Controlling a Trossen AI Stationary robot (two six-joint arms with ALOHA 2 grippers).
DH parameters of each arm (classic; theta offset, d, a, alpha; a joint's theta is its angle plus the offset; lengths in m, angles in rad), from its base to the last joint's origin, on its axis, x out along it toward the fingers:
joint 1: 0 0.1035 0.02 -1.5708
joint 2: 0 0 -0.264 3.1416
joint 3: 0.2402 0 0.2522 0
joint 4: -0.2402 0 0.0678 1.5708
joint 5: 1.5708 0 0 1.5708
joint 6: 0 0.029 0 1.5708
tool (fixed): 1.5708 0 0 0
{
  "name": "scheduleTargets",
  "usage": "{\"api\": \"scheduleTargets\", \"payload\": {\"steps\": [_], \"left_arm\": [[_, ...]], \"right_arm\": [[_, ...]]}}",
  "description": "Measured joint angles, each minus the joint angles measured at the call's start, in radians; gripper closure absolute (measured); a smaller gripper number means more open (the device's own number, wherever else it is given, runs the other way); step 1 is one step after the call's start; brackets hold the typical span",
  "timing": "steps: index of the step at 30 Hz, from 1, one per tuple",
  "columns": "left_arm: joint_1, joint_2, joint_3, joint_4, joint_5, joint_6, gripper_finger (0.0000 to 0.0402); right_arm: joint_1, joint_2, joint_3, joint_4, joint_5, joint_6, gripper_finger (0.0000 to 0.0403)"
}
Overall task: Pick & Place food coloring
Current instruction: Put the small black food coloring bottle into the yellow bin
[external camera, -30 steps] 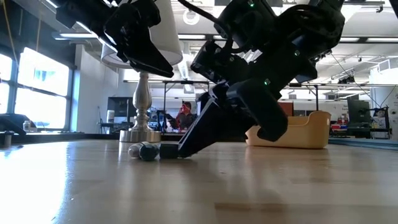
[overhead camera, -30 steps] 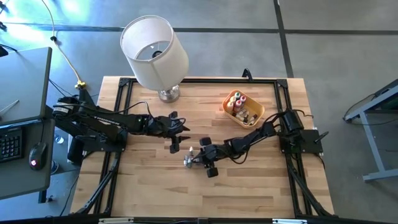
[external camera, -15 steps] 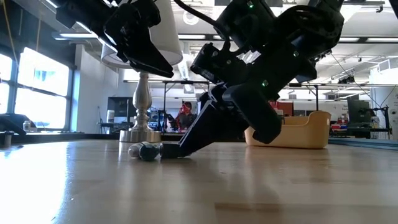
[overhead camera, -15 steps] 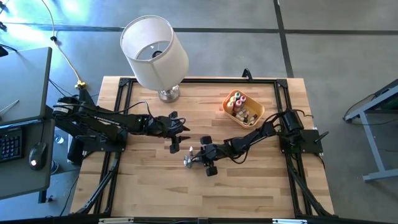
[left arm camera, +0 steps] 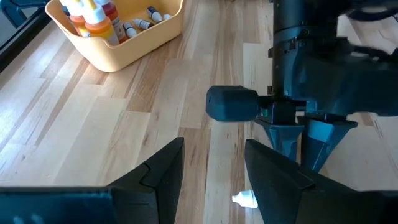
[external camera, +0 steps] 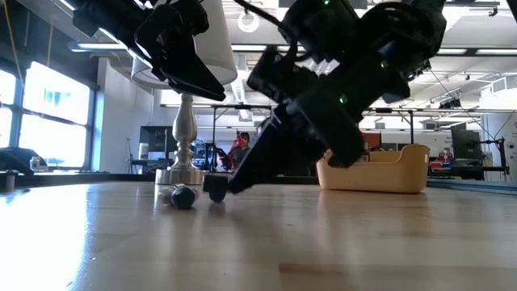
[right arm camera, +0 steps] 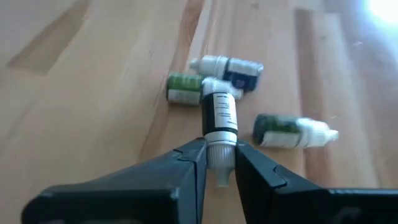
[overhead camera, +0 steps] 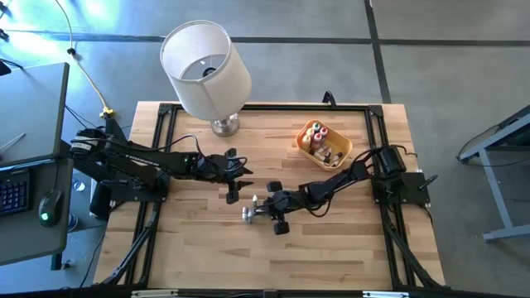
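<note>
Jaws of the right gripper (right arm camera: 219,163) pinch a black-labelled food-coloring bottle (right arm camera: 219,121) by its cap, mid-table; we cannot read its print. Left gripper (left arm camera: 211,165) hangs open at nine o'clock.

From overhead, the loose bottles (overhead camera: 249,213) lie mostly in view just left of the right end effector (overhead camera: 258,209); colours unreadable.

Workshop around a wooden table

A lamp (overhead camera: 206,70) is standing at the table's (overhead camera: 199,248) far edge; daylight is coming through windows (external camera: 48,121), and a desk (overhead camera: 29,157) is sitting on the grey floor (overhead camera: 464,74).
</note>
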Motion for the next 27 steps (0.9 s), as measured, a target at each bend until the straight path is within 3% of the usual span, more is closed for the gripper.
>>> {"api": "scheduleTargets", "payload": {"steps": [4, 9, 15, 20, 23, 27], "left_arm": [[0.000, 0.000, 0.000, -0.001, 0.000, 0.000, 0.0237], [0.000, 0.000, -0.001, -0.008, 0.000, 0.000, 0.0237], [0.000, 0.000, -0.001, -0.012, 0.000, 0.000, 0.0237], [0.000, 0.000, -0.001, -0.016, 0.001, 0.000, 0.0237], [0.000, 0.000, -0.001, -0.016, 0.001, -0.005, 0.0237], [0.000, 0.000, -0.001, -0.016, 0.001, -0.023, 0.0237]], "right_arm": [[0.000, -0.075, 0.000, -0.087, 0.030, 0.041, 0.0343], [0.007, -0.248, 0.000, -0.348, 0.146, 0.058, 0.0345], [0.015, -0.486, 0.001, -0.823, 0.446, 0.173, 0.0341], [-0.022, -0.622, 0.001, -1.255, 0.717, 0.556, 0.0342], [-0.064, -0.654, 0.001, -1.408, 0.736, 0.759, 0.0337], [-0.123, -0.645, 0.001, -1.453, 0.688, 0.807, 0.0334]]}}
